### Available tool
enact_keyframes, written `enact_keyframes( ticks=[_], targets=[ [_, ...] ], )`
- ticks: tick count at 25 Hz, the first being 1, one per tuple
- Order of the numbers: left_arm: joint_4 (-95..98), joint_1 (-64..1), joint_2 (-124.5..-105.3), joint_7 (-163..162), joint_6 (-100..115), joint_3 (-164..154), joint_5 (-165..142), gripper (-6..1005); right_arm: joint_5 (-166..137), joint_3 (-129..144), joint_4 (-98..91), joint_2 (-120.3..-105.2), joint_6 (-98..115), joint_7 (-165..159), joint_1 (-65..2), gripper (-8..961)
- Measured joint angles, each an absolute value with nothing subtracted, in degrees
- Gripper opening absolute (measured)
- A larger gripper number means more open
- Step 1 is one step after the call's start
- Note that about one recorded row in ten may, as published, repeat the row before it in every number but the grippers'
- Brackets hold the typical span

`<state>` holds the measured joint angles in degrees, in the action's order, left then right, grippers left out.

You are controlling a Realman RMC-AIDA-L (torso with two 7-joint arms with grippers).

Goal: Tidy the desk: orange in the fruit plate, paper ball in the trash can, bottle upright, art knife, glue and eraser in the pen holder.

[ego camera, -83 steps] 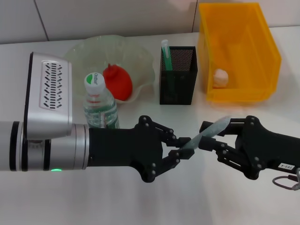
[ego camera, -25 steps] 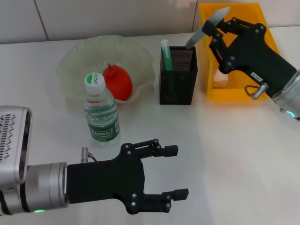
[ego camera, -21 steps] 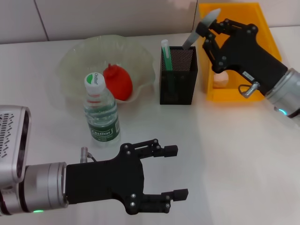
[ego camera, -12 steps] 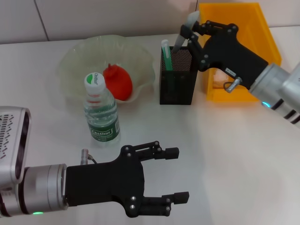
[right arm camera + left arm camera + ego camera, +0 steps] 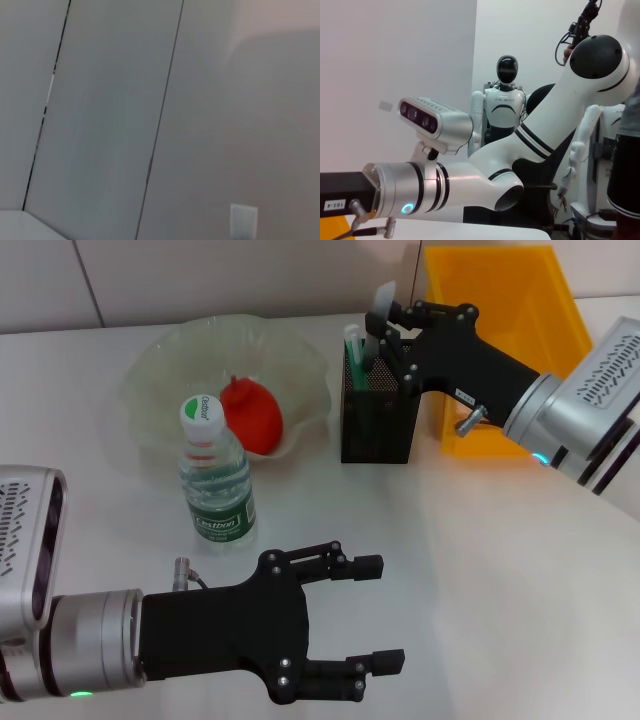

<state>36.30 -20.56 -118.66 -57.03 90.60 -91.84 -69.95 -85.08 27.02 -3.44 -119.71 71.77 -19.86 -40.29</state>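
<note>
Right gripper [image 5: 383,328]: pinching slim grey art knife [image 5: 379,303], near-upright, directly above black mesh pen holder [image 5: 380,400].
Left gripper [image 5: 370,610]: spread, idle, well apart.

A plain gray wall [image 5: 115,125] is filling the view. Thin dark lines [image 5: 160,120] are running up it. A small pale plate [image 5: 243,220] is sitting low down.

The smooth white matt worktop [image 5: 520,570] carries a translucent, glossy wavy-edged plastic fruit plate [image 5: 170,365], a clear plastic bottle with a white cap [image 5: 213,472], a black metal-mesh pen holder [image 5: 379,400] and a glossy orange plastic bin [image 5: 520,300]. Both matt black plastic pincers, left [image 5: 372,612] and right [image 5: 385,330], extend from brushed silver metal wrists.
</note>
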Motion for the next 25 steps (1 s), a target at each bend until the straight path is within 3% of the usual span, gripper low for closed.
enact_keyframes(
  ticks=[13, 18, 25],
  targets=[
    [36.3, -20.7, -118.65, -57.1, 90.9, -91.8, -70.0, 787, -84.6, 27.1, -2.4, -119.72, 71.7, -20.5, -38.5, 143],
    [36.3, -20.7, -118.65, -57.1, 90.9, -91.4, -69.9, 787, -84.5, 25.1, -2.0, -119.75, 74.8, -21.2, -36.3, 217],
    [36.1, -20.8, -118.38, -57.1, 91.2, -89.5, -70.0, 787, -85.4, 24.4, -9.8, -119.11, 85.0, -39.9, -30.2, 497]
  ],
)
